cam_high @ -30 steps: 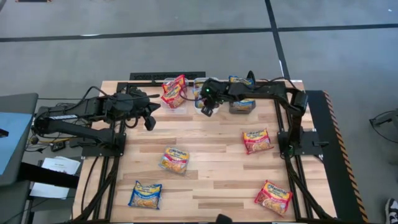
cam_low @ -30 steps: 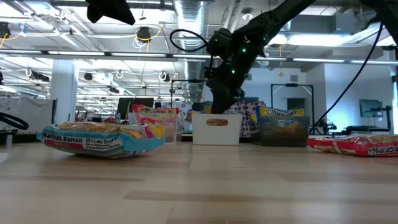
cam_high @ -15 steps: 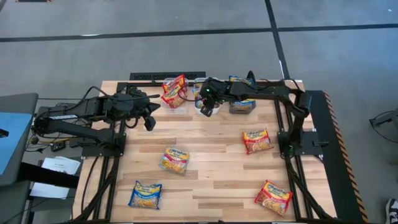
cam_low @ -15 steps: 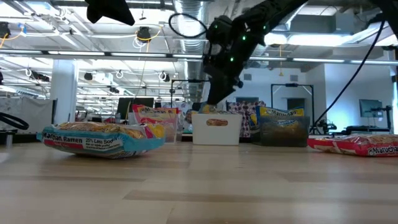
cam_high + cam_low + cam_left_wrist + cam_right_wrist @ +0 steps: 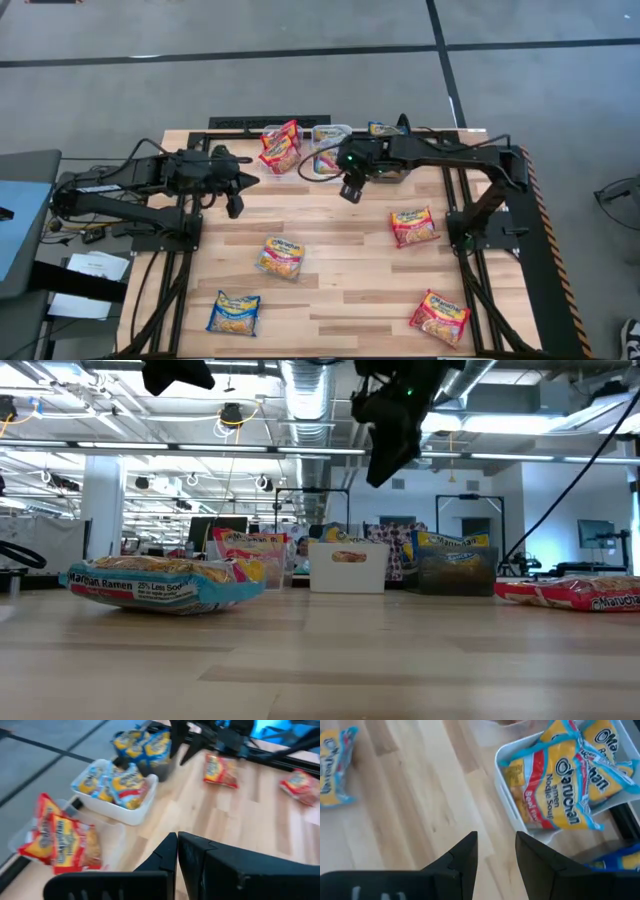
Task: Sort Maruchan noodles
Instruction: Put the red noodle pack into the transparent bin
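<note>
Maruchan noodles [image 5: 555,790] fill the white bin [image 5: 506,795] beside the right pincer [image 5: 495,852], parted and empty.

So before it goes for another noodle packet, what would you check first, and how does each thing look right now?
1. Right hand empty and open: ok.
2. Right hand lifted clear of the white bin: ok.
3. Left hand shut, waiting out of the way on its own side: ok.
4. Loose packets still on the table, such as the red packet: ok, four lie apart.
5. Nearest packet lying flat with nothing on top: ok.
6. Room left in the bins: cannot tell.
</note>
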